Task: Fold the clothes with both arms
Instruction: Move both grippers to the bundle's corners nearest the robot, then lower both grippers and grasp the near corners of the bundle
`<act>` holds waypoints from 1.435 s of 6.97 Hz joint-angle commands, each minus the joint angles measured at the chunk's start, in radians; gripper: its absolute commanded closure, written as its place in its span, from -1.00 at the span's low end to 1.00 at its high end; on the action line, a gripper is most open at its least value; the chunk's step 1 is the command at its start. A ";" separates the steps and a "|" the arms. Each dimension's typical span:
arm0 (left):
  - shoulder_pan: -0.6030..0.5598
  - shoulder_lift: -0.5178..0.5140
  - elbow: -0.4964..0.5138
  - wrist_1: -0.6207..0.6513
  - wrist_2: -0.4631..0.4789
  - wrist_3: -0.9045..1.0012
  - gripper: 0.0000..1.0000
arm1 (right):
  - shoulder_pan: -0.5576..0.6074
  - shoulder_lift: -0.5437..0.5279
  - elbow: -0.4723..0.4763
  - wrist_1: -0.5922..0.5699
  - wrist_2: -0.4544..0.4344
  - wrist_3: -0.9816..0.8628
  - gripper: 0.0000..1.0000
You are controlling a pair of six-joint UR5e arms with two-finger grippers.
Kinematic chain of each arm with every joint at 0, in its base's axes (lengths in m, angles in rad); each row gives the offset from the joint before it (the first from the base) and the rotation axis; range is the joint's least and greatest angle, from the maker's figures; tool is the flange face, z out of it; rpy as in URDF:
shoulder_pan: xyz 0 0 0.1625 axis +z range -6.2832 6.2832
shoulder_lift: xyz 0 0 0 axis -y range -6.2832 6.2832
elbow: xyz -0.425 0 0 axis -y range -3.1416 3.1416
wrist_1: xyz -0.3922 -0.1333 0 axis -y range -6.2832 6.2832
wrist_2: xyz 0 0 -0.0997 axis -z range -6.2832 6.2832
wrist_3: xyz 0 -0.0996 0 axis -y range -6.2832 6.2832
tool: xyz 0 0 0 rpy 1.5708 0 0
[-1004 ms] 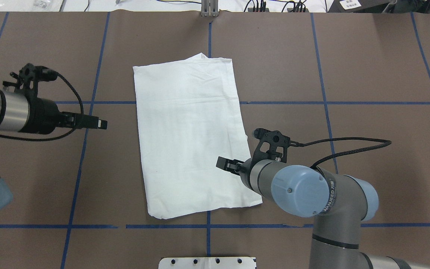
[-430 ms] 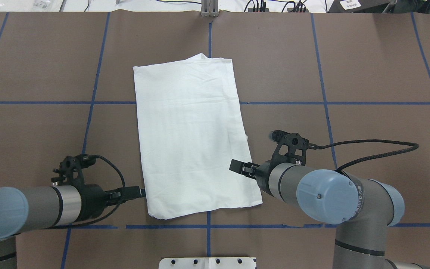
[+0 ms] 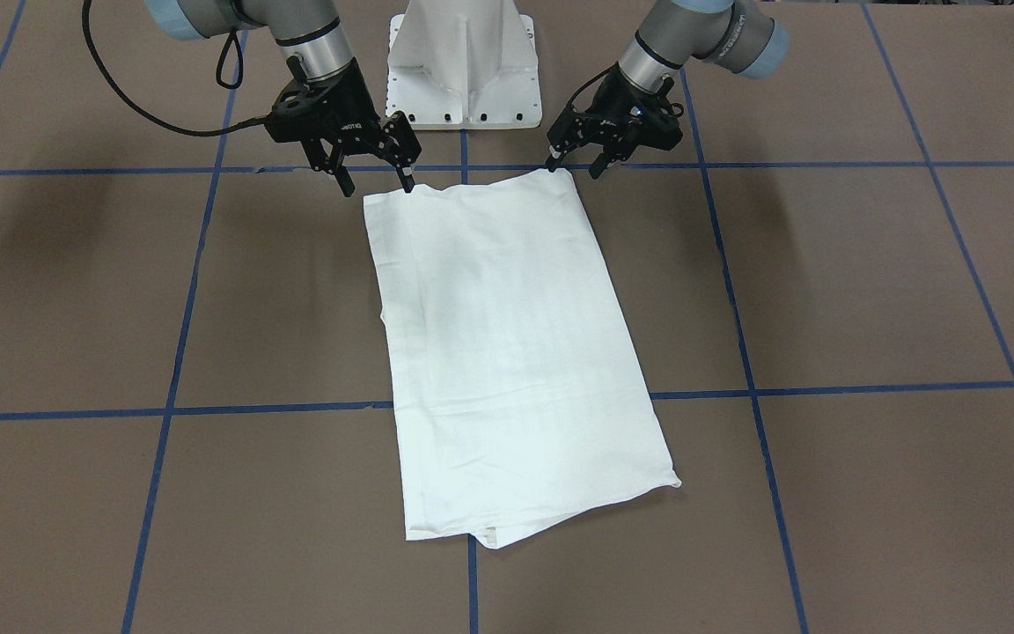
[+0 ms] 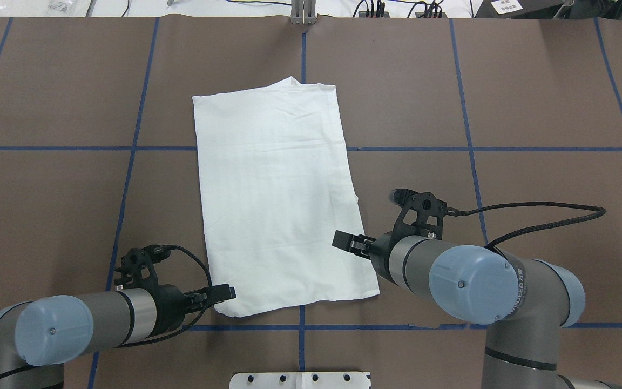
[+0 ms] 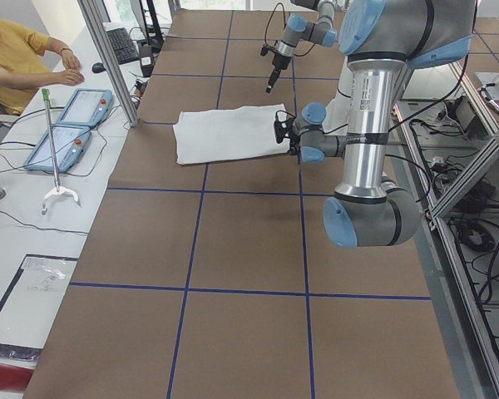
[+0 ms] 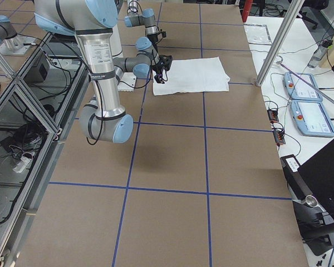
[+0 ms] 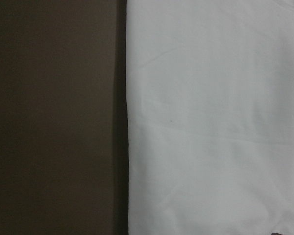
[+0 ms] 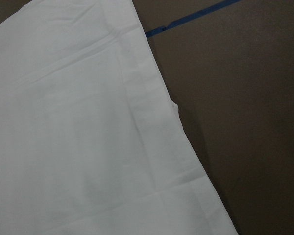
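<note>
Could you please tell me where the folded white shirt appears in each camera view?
Front-facing: the folded white cotton shirt lies centre, lengthwise top to bottom.
Overhead: shirt at centre.
Exterior left: shirt upper middle.
Exterior right: shirt upper middle.
Left wrist: shirt fills the right half.
Right wrist: shirt fills the left side.
Shared landmark: the blue tape line passing under the shirt.

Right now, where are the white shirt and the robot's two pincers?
white shirt (image 4: 276,205), overhead view, middle of the folded cloth.
left gripper (image 3: 574,167), front-facing view, gap between its open fingertips.
right gripper (image 3: 377,185), front-facing view, gap between its open fingertips.
</note>
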 commanded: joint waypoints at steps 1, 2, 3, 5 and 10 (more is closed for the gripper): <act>0.016 -0.012 0.032 0.000 0.001 -0.001 -0.82 | -0.002 0.000 -0.001 0.000 -0.001 0.000 -1.00; 0.018 -0.014 0.035 0.000 0.001 -0.001 -0.77 | -0.002 0.001 -0.001 0.000 -0.001 0.000 -1.00; 0.018 -0.026 0.038 0.000 0.001 -0.003 -0.60 | -0.002 0.000 -0.001 0.000 0.001 0.000 -1.00; 0.018 -0.037 0.044 0.000 0.003 -0.004 -0.29 | -0.002 0.002 -0.001 0.000 -0.001 0.000 -1.00; 0.019 -0.049 0.069 0.000 0.001 -0.003 -0.28 | -0.002 0.002 -0.007 -0.008 -0.005 0.000 -1.00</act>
